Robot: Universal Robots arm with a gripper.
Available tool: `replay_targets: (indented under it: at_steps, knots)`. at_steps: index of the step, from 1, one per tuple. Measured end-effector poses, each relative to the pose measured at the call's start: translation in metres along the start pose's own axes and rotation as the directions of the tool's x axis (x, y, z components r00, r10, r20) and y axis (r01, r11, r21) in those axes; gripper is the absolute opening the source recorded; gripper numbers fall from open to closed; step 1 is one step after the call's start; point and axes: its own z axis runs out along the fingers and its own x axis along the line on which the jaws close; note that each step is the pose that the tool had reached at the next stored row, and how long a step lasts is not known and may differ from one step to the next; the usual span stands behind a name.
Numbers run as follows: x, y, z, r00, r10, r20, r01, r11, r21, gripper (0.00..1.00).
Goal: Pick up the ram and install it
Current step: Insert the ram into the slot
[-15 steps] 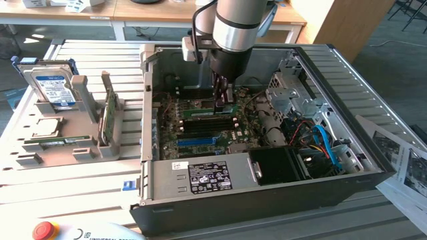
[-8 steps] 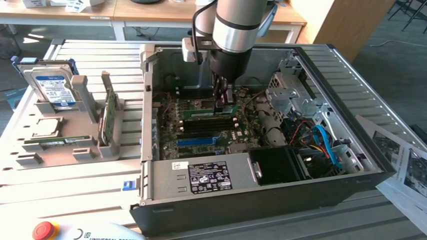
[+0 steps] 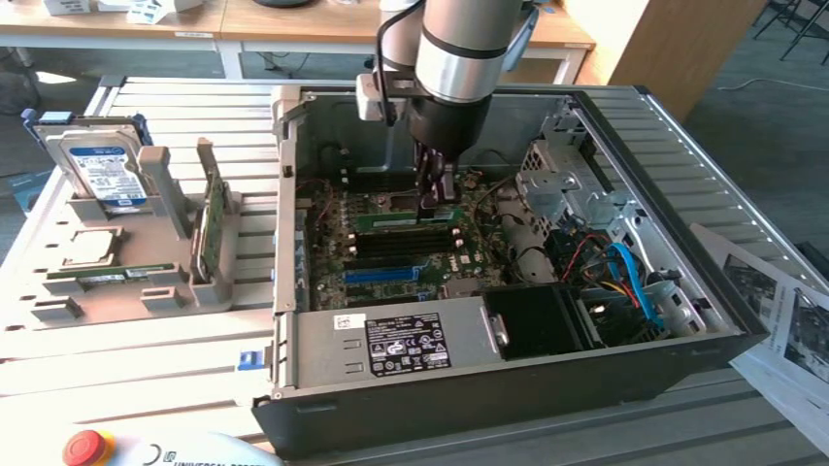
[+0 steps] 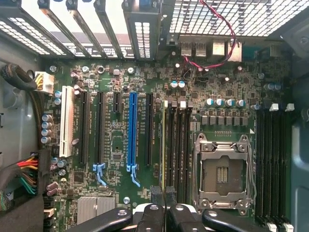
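The end effector [image 3: 438, 202] is clenched on the ram [image 3: 399, 219], keeping it on edge along the far side of the black memory slots [image 3: 408, 243], apparently so it seats squarely.

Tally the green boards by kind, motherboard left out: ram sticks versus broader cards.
ram sticks: 2 (holder ram, slotted ram)
upright green card: 1
Total: 3
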Motion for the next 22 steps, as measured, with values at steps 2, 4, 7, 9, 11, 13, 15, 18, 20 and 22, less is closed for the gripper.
replay_targets:
  at_steps: [2, 4, 7, 9, 11, 13, 15, 18, 20, 22]
  knots:
    - [0.0, -0.0004, 0.0, 1.0, 0.0, 0.0, 0.0, 1.0, -0.0001, 0.12]
    - [0.0, -0.0004, 0.0, 1.0, 0.0, 0.0, 0.0, 1.0, 0.0, 0.12]
    - [0.0, -0.0005, 0.0025, 1.0, 0.0, 0.0, 0.0, 1.0, 0.0001, 0.12]
    - [0.0, -0.0006, 0.0047, 1.0, 0.0, 0.0, 0.0, 1.0, 0.0003, 0.12]
    - [0.0, -0.0007, 0.0069, 1.0, 0.0, 0.0001, 0.0, 1.0, 0.0004, 0.12]
    - [0.0, -0.0008, 0.009, 1.0, 0.001, 0.0, -0.001, 1.0, 0.0005, 0.12]
    - [0.0, -0.0008, 0.0109, 1.0, 0.001, 0.0001, -0.001, 1.0, 0.0007, 0.12]
    - [0.0, -0.0009, 0.0141, 1.0, 0.003, 0.0, -0.003, 1.0, 0.0008, 0.12]
    - [0.0, -0.0009, 0.0163, 1.0, 0.004, 0.0001, -0.004, 1.0, 0.001, 0.12]
    - [0.0, -0.001, 0.0183, 1.0, 0.006, 0.0002, -0.006, 1.0, 0.0012, 0.12]
